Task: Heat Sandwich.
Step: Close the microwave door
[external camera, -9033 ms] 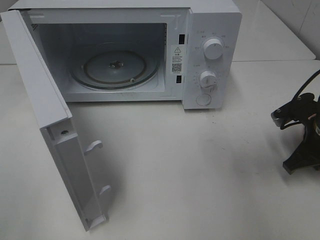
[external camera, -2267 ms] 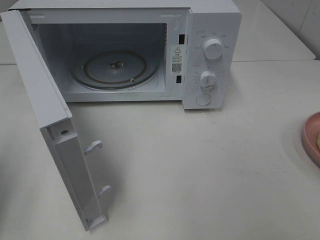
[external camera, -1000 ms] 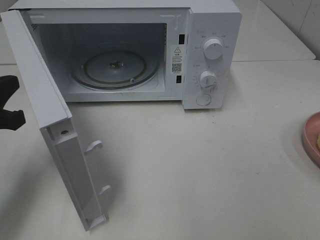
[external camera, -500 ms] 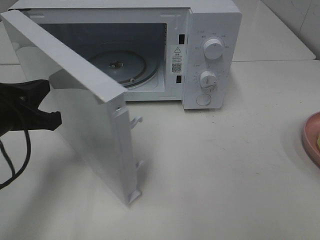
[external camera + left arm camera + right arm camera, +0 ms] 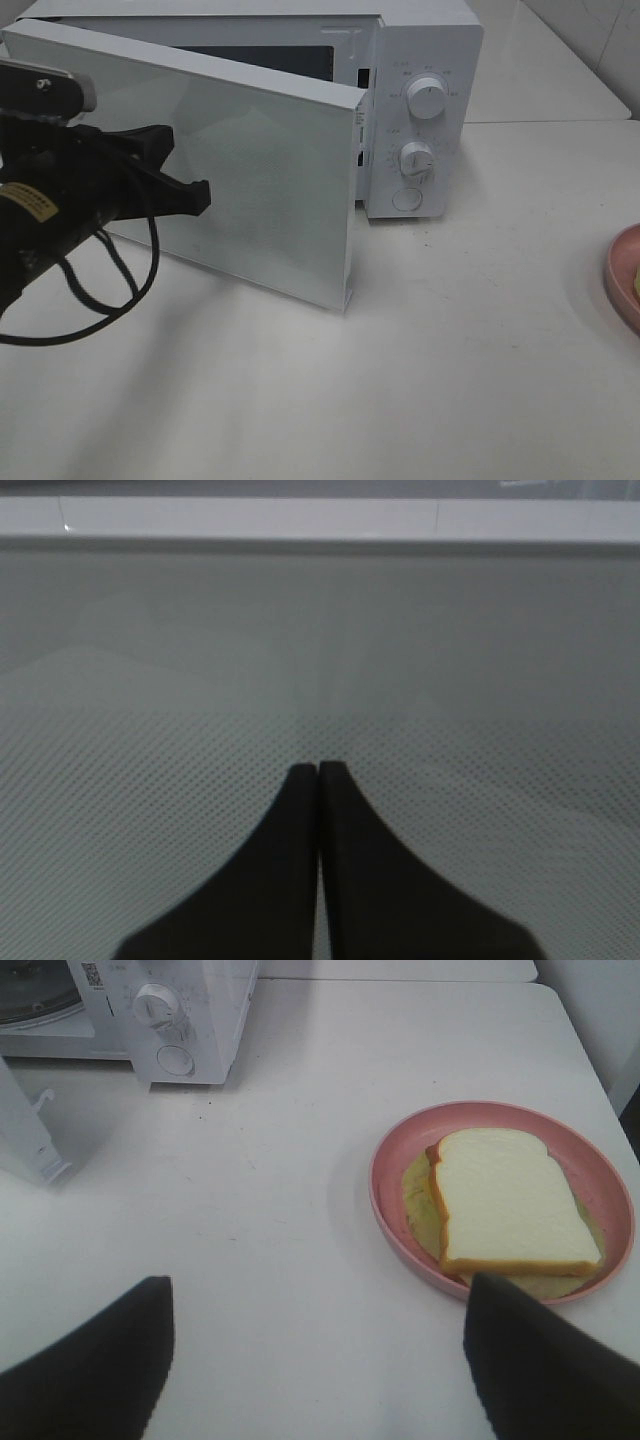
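Note:
The sandwich (image 5: 505, 1200), pale bread over yellow-green filling, lies on a round pink plate (image 5: 390, 1160) at the table's right edge (image 5: 622, 275). My right gripper (image 5: 318, 1285) hovers open over the table just short of the plate, holding nothing; it is outside the exterior view. The white microwave (image 5: 420, 110) stands at the back. Its door (image 5: 260, 190) is swung most of the way shut. My left gripper (image 5: 195, 185) is shut, its fingertips (image 5: 305, 780) pressed against the door's outer face.
Two knobs (image 5: 427, 98) and a round button sit on the microwave's right panel. The black cable of the left arm (image 5: 100, 300) loops over the table at the left. The door's free edge (image 5: 350, 290) stands out over the table.
The left arm came in from the left and pushed the microwave door from wide open to nearly shut. The plate has not moved.

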Available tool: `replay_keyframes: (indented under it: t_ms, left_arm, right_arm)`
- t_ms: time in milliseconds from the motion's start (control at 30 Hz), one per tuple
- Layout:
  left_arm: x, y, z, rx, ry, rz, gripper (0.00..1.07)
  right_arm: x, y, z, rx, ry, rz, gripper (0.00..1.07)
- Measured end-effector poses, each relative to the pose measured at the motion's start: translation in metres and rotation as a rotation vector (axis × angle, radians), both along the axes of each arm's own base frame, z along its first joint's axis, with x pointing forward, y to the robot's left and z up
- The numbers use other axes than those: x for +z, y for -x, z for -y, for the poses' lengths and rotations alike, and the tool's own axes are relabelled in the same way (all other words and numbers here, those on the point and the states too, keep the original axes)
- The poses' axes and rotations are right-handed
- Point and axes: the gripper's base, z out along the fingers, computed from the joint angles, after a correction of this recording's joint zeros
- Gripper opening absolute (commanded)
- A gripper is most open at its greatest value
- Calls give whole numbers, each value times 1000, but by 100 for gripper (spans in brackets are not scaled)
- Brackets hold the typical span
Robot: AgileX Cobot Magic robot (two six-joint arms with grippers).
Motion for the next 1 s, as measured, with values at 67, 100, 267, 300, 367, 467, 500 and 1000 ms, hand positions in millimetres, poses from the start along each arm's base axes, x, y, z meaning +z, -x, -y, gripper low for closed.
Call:
replay_keyframes:
  t_ms: [67,100,267,300,367,467,500,1000]
  left_arm:
    - [2,-8,13,-7,0,2,0]
    - [1,-10,17,-10,-7,-1,0]
    - [1,-20,34,-27,-23,-7,0]
    - [1,-23,38,-30,-20,-9,0]
    - [2,-31,49,-36,-10,-15,0]
    - [2,-37,55,-33,-2,-17,0]
    - [4,-44,61,-33,6,-18,0]
    - [-3,-72,104,-93,-18,-61,0]
  right_arm:
    - [0,0,0,0,0,0,76]
    - [0,0,0,0,0,0,76]
    - [0,0,0,0,0,0,76]
    - [0,0,0,0,0,0,76]
    - [0,0,0,0,0,0,76]
    - [0,0,0,0,0,0,76]
    - [0,0,0,0,0,0,76]
    - [0,0,0,0,0,0,76]
